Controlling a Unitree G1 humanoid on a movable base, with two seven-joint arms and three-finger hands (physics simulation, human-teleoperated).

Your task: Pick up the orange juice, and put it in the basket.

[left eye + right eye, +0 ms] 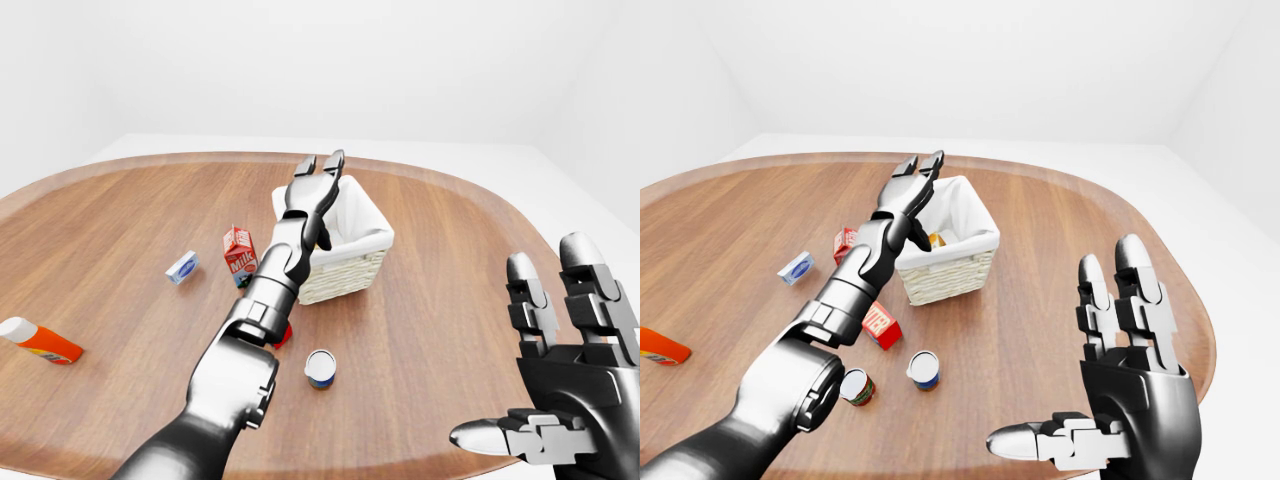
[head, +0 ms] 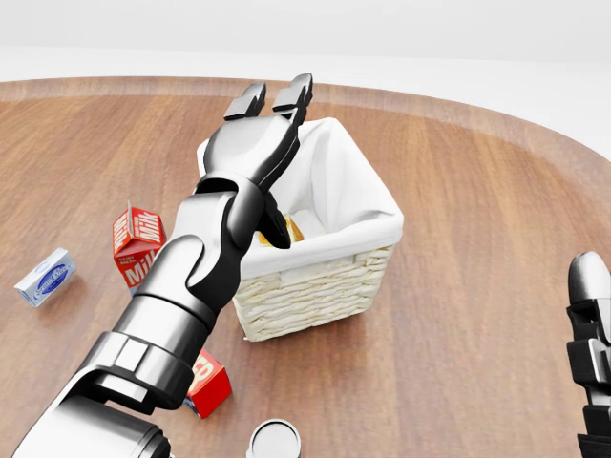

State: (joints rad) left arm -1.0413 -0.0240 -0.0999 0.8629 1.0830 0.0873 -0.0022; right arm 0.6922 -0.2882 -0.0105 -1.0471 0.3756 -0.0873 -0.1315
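Left hand spread wide over the basket near the desk's far edge; orange juice lies inside. I lift straight up, clearing the rim. Right hand spread, idle at near-right edge.

The left hand reaches over the white-lined basket with its fingers spread wide. A milk carton stands just left of the arm, and a small blue box lies further left. A can sits nearer the tabletop's bottom edge. An orange bottle lies by its left edge. The right hand is held up, fingers apart.
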